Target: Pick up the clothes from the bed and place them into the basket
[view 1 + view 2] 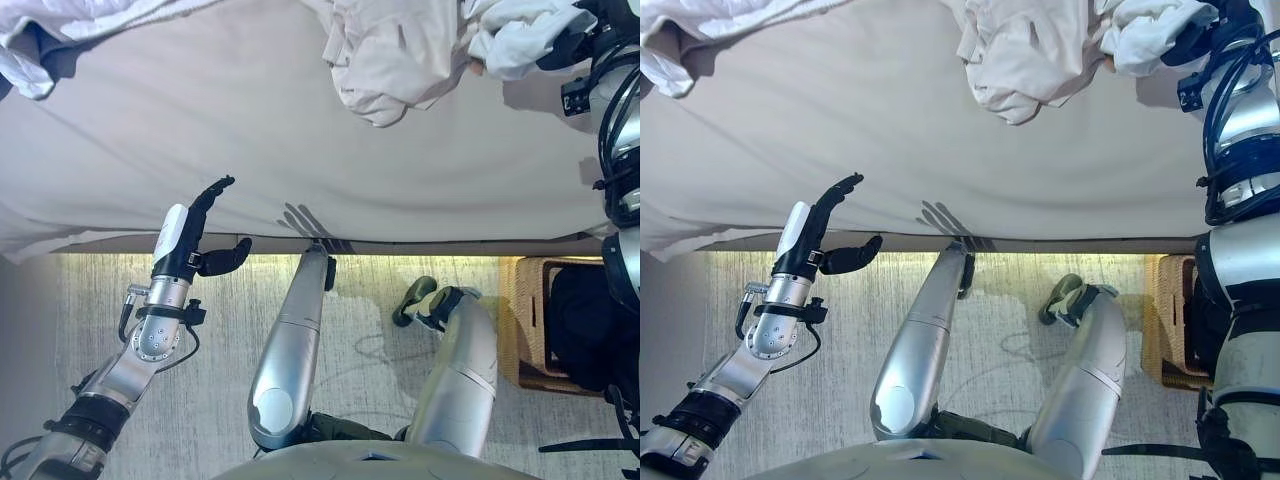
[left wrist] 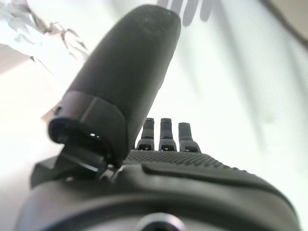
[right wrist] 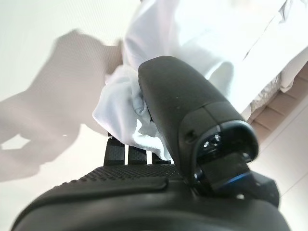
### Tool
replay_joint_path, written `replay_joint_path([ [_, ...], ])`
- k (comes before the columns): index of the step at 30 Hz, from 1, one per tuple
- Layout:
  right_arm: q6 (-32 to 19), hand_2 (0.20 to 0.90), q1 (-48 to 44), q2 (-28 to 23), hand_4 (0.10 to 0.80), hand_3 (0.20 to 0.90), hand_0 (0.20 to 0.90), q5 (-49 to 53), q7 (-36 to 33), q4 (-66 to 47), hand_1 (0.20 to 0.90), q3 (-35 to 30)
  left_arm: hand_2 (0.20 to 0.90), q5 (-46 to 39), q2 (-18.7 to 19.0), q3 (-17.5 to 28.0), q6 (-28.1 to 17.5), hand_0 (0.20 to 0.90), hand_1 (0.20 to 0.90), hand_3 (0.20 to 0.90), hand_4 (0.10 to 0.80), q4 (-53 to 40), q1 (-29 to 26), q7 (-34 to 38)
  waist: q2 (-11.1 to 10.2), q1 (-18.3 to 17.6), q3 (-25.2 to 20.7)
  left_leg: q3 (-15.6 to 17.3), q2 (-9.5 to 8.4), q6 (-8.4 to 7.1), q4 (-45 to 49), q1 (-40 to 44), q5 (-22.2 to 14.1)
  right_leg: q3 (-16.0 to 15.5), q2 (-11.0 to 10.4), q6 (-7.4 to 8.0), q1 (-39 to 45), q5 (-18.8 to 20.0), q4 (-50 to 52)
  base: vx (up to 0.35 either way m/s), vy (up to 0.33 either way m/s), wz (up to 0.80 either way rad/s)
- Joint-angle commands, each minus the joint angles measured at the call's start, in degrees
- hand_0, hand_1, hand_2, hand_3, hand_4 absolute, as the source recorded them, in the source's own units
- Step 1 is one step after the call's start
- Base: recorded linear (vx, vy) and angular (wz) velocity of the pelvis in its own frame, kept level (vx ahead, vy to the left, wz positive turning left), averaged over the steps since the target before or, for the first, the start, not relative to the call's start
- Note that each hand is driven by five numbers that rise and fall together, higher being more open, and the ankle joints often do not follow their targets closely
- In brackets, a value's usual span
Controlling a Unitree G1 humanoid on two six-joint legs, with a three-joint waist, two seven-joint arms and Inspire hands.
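Far left, top corner of the head views: white bedding (image 1: 40, 40) bunched at the far edge of the bed (image 1: 200, 120), w/ a dark fold showing in it. Bed sheet is pale grey-beige, mostly bare across the middle, front edge running straight across above the carpeted floor (image 1: 90, 300).

Left hand (image 1: 195, 240) is up over the front edge of the bed, left side, fingers straight & spread, thumb out to the side, holding nothing. Left wrist view agrees: fingers stretched out over plain sheet, not touching cloth.

Centre-top: cream garment (image 1: 385, 55), crumpled in a heap on the bed's far side, well apart from the left hand. Just right of it lies a white garment (image 1: 520, 40), bunched, touching or overlapping the cream one; can't tell which.

Right hand (image 3: 178, 144) is at the top right, on the white garment. Right wrist view shows thumb and fingers pinching a fold of white cloth between them, so it's closed on that garment. Rest of the garment trails off onto the sheet beyond. In the head views the hand itself is mostly hidden by arm & cloth.

Right, on the floor just beside the bed: wicker basket (image 1: 530, 320), something dark inside it.
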Motion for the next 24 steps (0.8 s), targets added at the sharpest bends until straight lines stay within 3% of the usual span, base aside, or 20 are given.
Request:
replay_joint_path([
  [1, -6.18, 0.300, -2.40, -6.77, 0.100, 0.200, 0.300, -3.82, -0.61, -3.33, 0.300, -0.85, 0.900, -1.19, 1.17, 2.52, -1.48, 0.900, 0.900, 0.900, 0.800, 0.02, 0.14, -1.35, -2.22, -0.07, -4.53, 5.21, -0.55, 1.99, -2.28, 8.75, -0.95, -2.57, 3.36, -0.18, 10.81, -2.71, -0.64, 0.077, 0.064, -0.14],
  [7, -8.36, 0.300, 0.35, -9.46, 0.100, 0.200, 0.300, -3.01, 0.77, -4.63, 0.300, -1.57, 0.900, -1.79, 0.27, 0.31, 1.41, 0.900, 0.900, 0.900, 0.800, 4.52, -0.70, -4.56, -4.02, -1.59, -8.17, 6.75, 1.45, 1.35, -11.11, 17.68, 0.79, -3.28, 3.60, 0.12, 20.02, -0.59, -9.60, 0.075, 0.054, -0.22],
  [9, -8.62, 0.300, 1.62, -11.65, 0.100, 0.200, 0.300, -0.96, 1.12, -6.42, 0.300, -2.33, 0.900, -1.47, -0.06, -0.61, 2.19, 0.900, 0.900, 0.900, 0.800, 7.54, -0.97, -5.53, -5.15, -2.90, -10.92, 8.64, 2.51, 1.14, -18.19, 22.65, 3.83, -4.28, 4.18, 0.21, 25.22, 2.58, -17.15, 0.054, 0.026, -0.20],
  [12, -8.05, 0.300, 2.70, -13.41, 0.100, 0.200, 0.300, -0.12, 0.96, -8.12, 0.300, -3.48, 0.900, -1.04, -0.22, -1.20, 2.82, 0.900, 0.900, 0.900, 0.800, 9.52, -1.67, -6.21, -5.88, -3.94, -12.59, 9.77, 2.87, 0.80, -22.49, 26.48, 4.74, -4.38, 4.73, 0.92, 29.07, 4.20, -22.21, 0.058, -0.004, -0.23],
  [24, -7.78, 0.300, 12.26, -23.04, 0.100, 0.200, 0.300, 2.41, 2.55, -16.37, 0.300, -10.37, 0.900, 1.73, -2.65, -1.63, 4.23, 0.900, 0.900, 0.900, 0.800, 18.41, -3.36, -6.82, -9.03, -11.39, -22.26, 15.62, 2.84, -1.20, -43.48, 42.73, 7.86, -0.55, 8.72, 5.74, 42.11, 11.98, -45.81, 0.059, 0.009, -0.18],
])
